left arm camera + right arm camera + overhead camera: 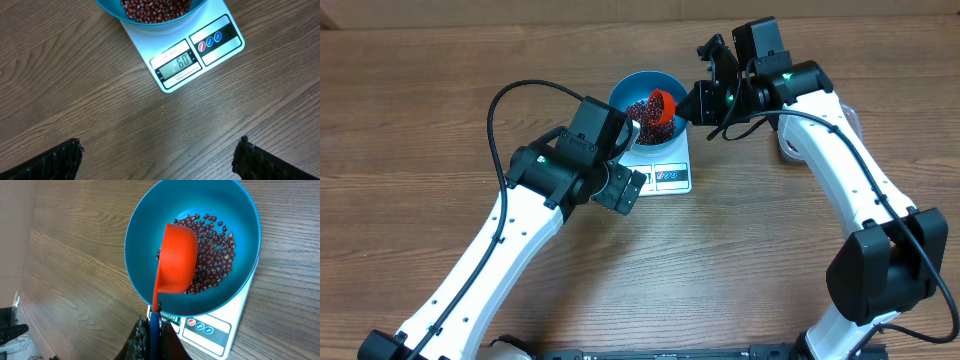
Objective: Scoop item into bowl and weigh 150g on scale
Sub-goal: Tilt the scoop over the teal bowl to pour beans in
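Note:
The blue bowl [632, 85] stands on the white scale [665, 175] and holds a heap of dark red-brown beans [642, 112]. My right gripper [692, 100] is shut on the handle of an orange scoop [663, 103], which is tipped over the beans. In the right wrist view the scoop's [177, 260] orange back faces the camera above the beans [217, 255], inside the bowl [140, 230]. My left gripper [623, 187] is open over bare wood beside the scale, its fingers [55, 162] wide apart. The scale's [200, 50] display shows 60.
A clear plastic tub [790, 150] sits at the right, mostly hidden behind my right arm. Bare wooden tabletop [740, 260] lies in front of the scale and between the arms.

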You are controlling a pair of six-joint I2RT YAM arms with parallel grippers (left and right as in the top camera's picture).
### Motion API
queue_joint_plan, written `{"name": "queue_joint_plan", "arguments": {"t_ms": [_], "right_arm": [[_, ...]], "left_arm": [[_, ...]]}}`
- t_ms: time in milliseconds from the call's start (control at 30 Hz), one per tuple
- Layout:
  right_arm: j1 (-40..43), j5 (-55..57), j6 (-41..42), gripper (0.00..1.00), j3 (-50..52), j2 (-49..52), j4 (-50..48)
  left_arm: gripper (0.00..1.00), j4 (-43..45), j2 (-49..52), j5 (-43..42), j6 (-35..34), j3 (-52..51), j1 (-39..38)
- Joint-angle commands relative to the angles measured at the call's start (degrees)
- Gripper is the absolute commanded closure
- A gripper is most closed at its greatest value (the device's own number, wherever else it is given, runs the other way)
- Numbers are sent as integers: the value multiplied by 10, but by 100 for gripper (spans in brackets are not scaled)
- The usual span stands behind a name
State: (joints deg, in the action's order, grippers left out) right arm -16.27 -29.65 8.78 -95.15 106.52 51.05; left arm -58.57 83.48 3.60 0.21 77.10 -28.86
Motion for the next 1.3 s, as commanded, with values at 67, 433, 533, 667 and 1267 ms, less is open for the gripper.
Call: {"name": "queue_joint_plan", "arguments": {"t_ms": [67,433,533,667,1267], "right_arm": [[-1,1,-2,96,-21,-11,-4],[-4,-7,-58,96,-21,-11,5],[-4,9,-38,96,-21,-11,1],[-4,10,-37,96,-21,-11,-1],[-4,16,-39,96,-21,-11,-2]], "left_arm": [[0,1,-7,-7,9,-2,0],[0,1,-7,-7,9,-2,0],[1,1,-7,-7,9,-2,0],[0,1,-7,-7,9,-2,0],[0,1,-7,-7,9,-2,0]]}}
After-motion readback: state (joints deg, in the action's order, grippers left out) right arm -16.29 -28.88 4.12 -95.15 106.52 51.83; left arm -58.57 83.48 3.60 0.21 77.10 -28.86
